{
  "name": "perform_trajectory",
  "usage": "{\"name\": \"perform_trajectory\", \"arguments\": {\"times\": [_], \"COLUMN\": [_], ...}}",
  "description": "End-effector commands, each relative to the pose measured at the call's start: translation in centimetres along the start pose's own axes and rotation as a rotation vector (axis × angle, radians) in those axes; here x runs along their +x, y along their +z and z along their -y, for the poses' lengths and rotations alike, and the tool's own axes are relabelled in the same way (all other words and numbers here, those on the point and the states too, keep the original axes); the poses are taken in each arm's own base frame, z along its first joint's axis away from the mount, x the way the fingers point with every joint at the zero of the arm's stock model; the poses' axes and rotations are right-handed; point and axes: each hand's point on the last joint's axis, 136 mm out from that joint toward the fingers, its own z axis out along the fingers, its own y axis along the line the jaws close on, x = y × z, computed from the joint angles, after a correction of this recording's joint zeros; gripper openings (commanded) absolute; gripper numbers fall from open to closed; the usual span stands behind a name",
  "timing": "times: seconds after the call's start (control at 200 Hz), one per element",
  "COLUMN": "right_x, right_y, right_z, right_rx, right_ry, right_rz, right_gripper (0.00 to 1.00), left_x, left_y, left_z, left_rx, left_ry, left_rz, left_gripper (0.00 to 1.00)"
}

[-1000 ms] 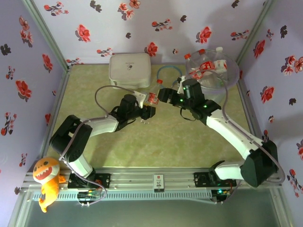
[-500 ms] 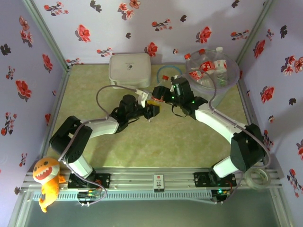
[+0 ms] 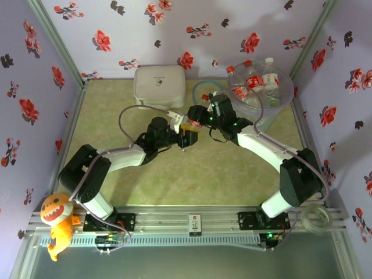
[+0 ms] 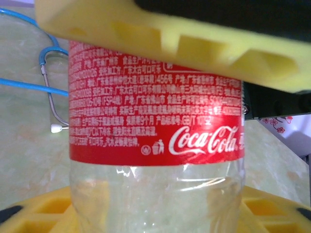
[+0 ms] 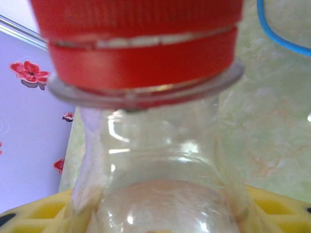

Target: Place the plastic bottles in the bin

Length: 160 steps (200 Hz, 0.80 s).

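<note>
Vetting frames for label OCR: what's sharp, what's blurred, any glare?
Left wrist: bottle label sharp, small print legible, white glints on the clear plastic below. Right wrist: red cap too close, blurred; glints on the neck. Top external: evenly lit, bin wall faint.

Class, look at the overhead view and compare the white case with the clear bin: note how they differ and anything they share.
The white case is opaque and rectangular; the bin is see-through and round. The case is closed, while the bin is open-topped with bottles inside. Both rest on the table near the back wall.
</note>
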Motion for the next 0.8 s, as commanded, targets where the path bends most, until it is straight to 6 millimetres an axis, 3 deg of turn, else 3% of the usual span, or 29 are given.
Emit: {"name": "perform_trajectory", "arguments": {"times": [0.0,0.09,0.21,0.3,0.36,0.515,0.665,0.795], "right_x": [-1.6,-2.3,-4.3,-6.6,-8.2,-12.3,-17.6,-21.4], "right_y": [-0.4,-1.0,-2.7,-5.2,-7.1,-12.1,-18.2,-21.4], "right_z": [-0.4,-1.4,-3.4,-5.3,-6.0,-7.0,-6.1,-2.9], "right_rx": [0.004,-0.008,-0.006,0.01,0.028,0.067,0.169,0.294], "right_ry": [0.005,-0.024,-0.137,-0.256,-0.33,-0.44,-0.485,-0.466], "right_rz": [0.034,0.045,0.065,0.104,0.122,0.187,0.346,0.424], "right_gripper": [0.45,0.4,0.39,0.37,0.3,0.27,0.26,0.26], "left_x": [-3.8,-4.5,-5.6,-6.4,-6.7,-8.2,-11.0,-12.7], "left_y": [-0.8,-1.5,-3.3,-4.9,-5.7,-5.7,-4.8,-2.4], "left_z": [1.4,1.8,2.6,3.2,3.2,3.6,4.3,3.9], "left_rx": [0.015,0.015,0.009,0.003,-0.027,-0.082,-0.067,-0.073], "left_ry": [0.048,0.041,0.014,-0.005,-0.035,-0.084,-0.132,-0.182], "left_rz": [0.098,0.112,0.115,0.122,0.116,0.052,0.096,0.107], "left_gripper": [0.7,0.99,1.0,1.0,1.0,0.99,0.95,0.92]}}
